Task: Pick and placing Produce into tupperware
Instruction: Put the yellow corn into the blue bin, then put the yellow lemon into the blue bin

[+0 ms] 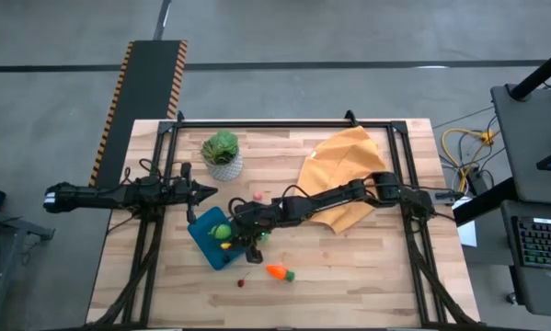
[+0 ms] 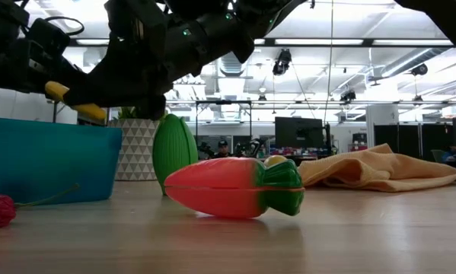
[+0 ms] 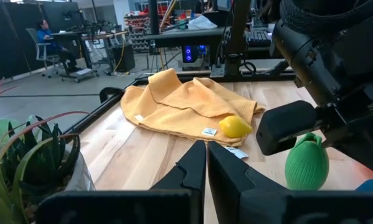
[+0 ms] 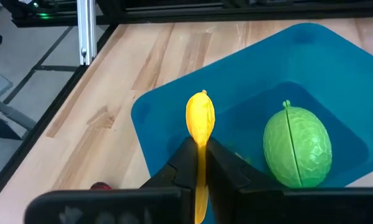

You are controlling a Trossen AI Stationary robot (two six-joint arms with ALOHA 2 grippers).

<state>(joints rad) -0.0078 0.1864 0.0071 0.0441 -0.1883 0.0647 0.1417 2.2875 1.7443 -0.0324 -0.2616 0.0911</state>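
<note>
One piece is in my right pincer (image 4: 198, 163) rn: jaws clamped tight on a long yellow fruit (image 4: 200, 124), prob a banana, hanging above the teal tub (image 4: 167, 106), over the part near its rim. Not let go yet, so I'd call this step mid-drop. Under it, inside the tub, a green ribbed fruit (image 4: 297, 146) already lies, so that one's done. From above the tub (image 1: 201, 232) sits left of table centre w/ my right arm stretched across to it. Outside the tub, still to go as I read it: the carrot (image 1: 277, 271) on the wood just below-right of the tub, a small dark-red bit (image 1: 243, 281) near it, a small pink piece (image 1: 257, 196) up toward the pot, a green ribbed piece (image 3: 307, 163) standing by the tub, and a lemon (image 3: 235, 126) by the edge of the orange cloth (image 1: 344, 165). So roughly one in, one about to be, approx five left; can't rule out more hidden under my arm. Left pincer (image 1: 203, 192) waits over the bare wood beside the plant (image 1: 222, 152), fingers together, holding nothing.
</note>
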